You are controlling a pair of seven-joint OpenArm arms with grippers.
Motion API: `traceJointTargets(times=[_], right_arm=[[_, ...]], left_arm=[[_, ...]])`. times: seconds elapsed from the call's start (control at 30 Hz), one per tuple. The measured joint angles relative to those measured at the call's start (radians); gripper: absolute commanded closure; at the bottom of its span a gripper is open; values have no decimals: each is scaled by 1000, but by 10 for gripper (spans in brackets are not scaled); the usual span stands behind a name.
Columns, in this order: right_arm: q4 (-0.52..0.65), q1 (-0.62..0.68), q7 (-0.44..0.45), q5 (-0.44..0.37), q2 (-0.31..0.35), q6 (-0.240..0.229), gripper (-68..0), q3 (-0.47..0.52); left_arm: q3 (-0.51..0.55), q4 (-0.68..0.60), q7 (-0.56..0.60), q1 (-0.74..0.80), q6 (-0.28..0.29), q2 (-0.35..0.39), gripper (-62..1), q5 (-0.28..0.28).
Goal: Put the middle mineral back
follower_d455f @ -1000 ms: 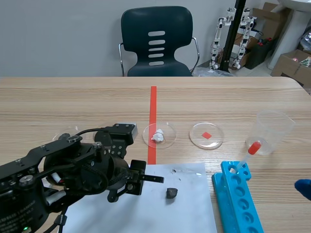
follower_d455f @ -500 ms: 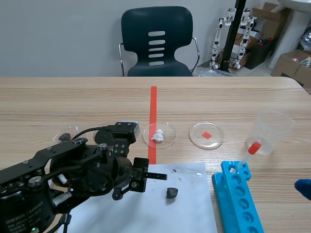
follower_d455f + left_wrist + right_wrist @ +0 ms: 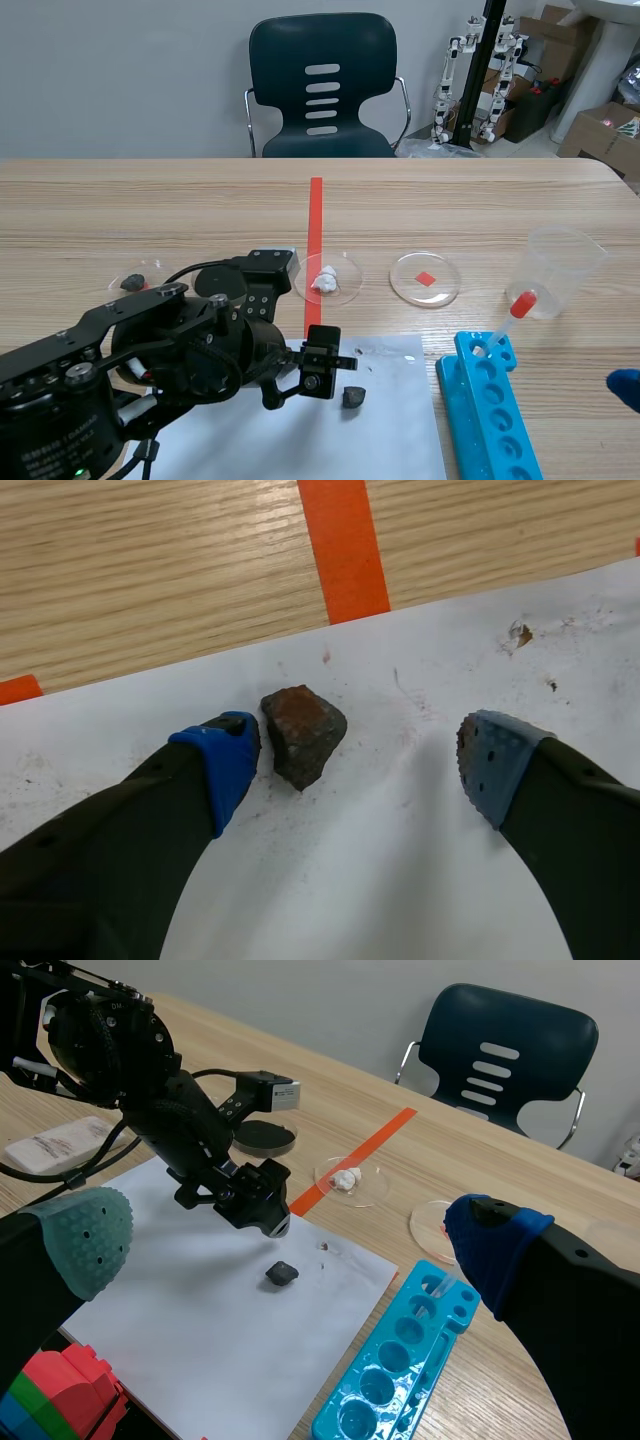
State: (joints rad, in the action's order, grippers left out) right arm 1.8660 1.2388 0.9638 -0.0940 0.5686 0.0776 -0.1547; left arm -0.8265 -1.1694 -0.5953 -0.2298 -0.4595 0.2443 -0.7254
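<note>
**Mineral Not Yet Gripped**

The left fingers (image 3: pixel 225 760) are spread wide around the dark mineral (image 3: pixel 303 735), one pad just beside it. The mineral lies on the white sheet (image 3: pixel 420 860), near its far edge. The right fingers (image 3: pixel 85 1230) hang released and empty. Gripping, lifting and returning it all remain.

Wooden table (image 3: pixel 200 210): white paper sheet (image 3: pixel 390 440) at near edge, blue tube rack (image 3: pixel 468 400) just beside it. Mid-table row: left dish (image 3: pixel 150 268), middle dish (image 3: pixel 350 272), right dish (image 3: pixel 440 287). Clear cup (image 3: pixel 562 270) near right edge.
</note>
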Motion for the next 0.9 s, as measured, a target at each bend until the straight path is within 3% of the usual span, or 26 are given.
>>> traceJointTargets(times=[0.13, 0.17, 0.43, 0.77, 0.9], right_arm=[[0, 0, 0, 0, 0, 0, -679, 0], [0, 0, 0, 0, 0, 0, -679, 0], [0, 0, 0, 0, 0, 0, -679, 0], [0, 0, 0, 0, 0, 0, -679, 0], [0, 0, 0, 0, 0, 0, -679, 0]], left_arm=[[0, -6, 2, 0, 8, -6, -616, -2], [0, -11, 3, 0, 8, -6, -623, -2], [21, -129, 23, 28, -5, 71, -623, 9], [195, -347, 58, 236, -4, 191, -623, 13], [315, -432, 58, 365, 0, 199, -623, 83]])
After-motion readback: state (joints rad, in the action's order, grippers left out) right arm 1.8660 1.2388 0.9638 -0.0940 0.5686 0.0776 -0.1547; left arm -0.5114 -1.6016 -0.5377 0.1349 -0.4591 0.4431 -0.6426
